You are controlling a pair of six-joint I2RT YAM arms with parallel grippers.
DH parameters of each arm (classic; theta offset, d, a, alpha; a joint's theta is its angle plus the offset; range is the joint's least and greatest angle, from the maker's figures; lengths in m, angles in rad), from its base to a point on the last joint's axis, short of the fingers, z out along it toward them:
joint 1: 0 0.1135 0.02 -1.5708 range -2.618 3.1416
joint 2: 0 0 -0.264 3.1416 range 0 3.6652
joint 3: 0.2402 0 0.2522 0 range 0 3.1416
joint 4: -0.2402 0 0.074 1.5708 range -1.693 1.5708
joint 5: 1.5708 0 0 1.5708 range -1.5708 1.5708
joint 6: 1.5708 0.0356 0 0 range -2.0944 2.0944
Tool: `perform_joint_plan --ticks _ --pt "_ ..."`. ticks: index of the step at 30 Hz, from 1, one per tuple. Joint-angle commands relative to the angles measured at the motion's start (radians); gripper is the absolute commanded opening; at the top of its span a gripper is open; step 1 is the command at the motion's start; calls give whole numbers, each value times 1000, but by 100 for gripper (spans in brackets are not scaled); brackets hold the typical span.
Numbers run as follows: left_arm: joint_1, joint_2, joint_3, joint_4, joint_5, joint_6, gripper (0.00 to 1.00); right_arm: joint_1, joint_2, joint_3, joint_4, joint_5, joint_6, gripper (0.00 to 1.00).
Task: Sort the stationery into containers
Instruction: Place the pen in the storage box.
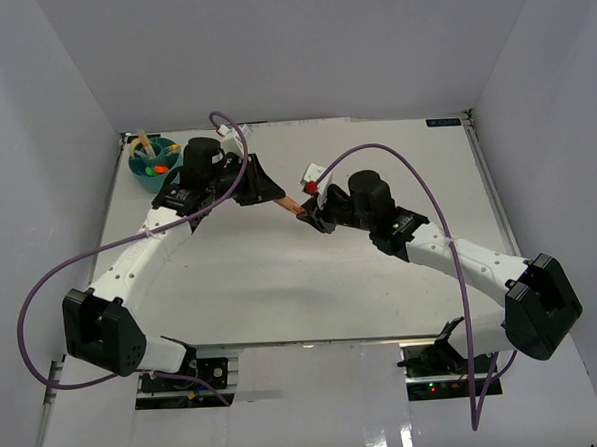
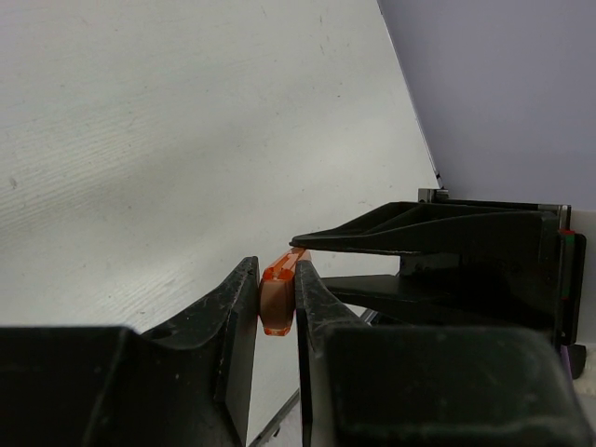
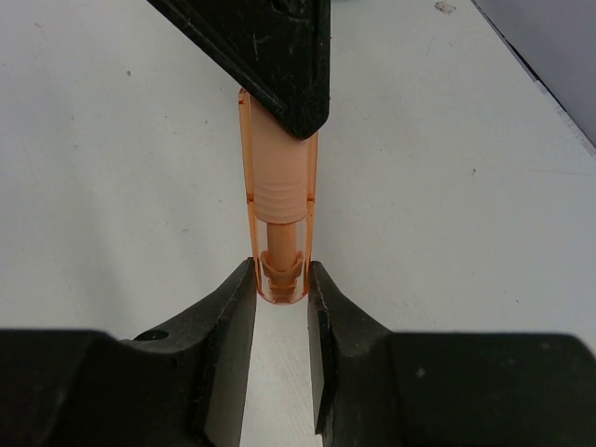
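1. my left tool (image 2: 277,284) is narrow and clamped on one end of the orange pen (image 3: 277,186). its two pads press the opaque orange butt from either side.
2. my right tool (image 3: 280,279) is just as narrow. it pinches the other end, the clear orange cap with the nib showing through it.
3. so the pen hangs in the air between the two tools, above the table (image 1: 282,284) and touching nothing else. its long axis runs out ahead of the left tool, while the right tool comes in at an angle to it.
4. the relation i care about is where the organiser (image 1: 137,169) lies. it sits behind the left tool, back past that wrist and off to its outer side. from the right tool it is far ahead, beyond the left tool altogether.
5. the left arm is plainly the nearer one. i judge this to be a hand-over or a cap pull, with the left tool the one to carry the pen back to the cup.
6. some pale pens (image 1: 144,143) stand in the organiser already. i cannot tell which compartments they occupy.
7. hard to make out:
   - the left tool's tip covers the far part of the pen in the right wrist view.
   - in the left wrist view only a stub shows between the pads.
   - a small white and red piece (image 1: 313,173) beside the right tool is too small to identify.
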Motion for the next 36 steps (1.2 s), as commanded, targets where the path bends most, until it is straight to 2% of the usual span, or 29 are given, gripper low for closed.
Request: perform_joint_plan --ticks 1,4,7,8,9,10,14,17,20,23,24,27,30,31,36 --pt "-56 18 23 -119 40 12 18 15 -25 94 308 -35 -12 9" --pt "-54 5 70 -125 -27 35 14 15 -39 41 303 -32 -11 17" --pt "-53 -7 113 -127 -110 58 10 15 -56 -5 291 -20 -9 34" --pt "-51 -9 122 -127 -132 65 9 15 -60 -16 285 -15 -9 46" --pt "-50 -15 132 -127 -153 77 8 15 -71 -25 282 -4 -9 53" --pt "-46 -18 151 -127 -194 81 7 15 -79 -45 270 5 -9 66" --pt "-40 -18 191 -121 -299 106 5 15 -103 -93 239 16 0 88" --pt "-36 -19 204 -105 -385 126 4 15 -123 -139 204 25 18 98" --pt "-31 -27 199 -90 -464 143 4 15 -143 -179 159 46 47 92" --pt "-20 -48 169 -81 -661 166 4 13 -170 -217 125 83 81 90" --pt "-14 -56 144 -76 -783 170 4 15 -178 -228 119 103 90 90" --pt "45 -93 81 -41 -956 180 6 15 -204 -266 113 128 124 90" --pt "203 -137 9 37 -966 138 8 15 -215 -291 119 125 150 90" --pt "287 -147 -38 71 -965 123 8 15 -217 -295 121 125 156 90" --pt "498 -159 -112 166 -956 28 8 15 -224 -332 141 132 184 90"
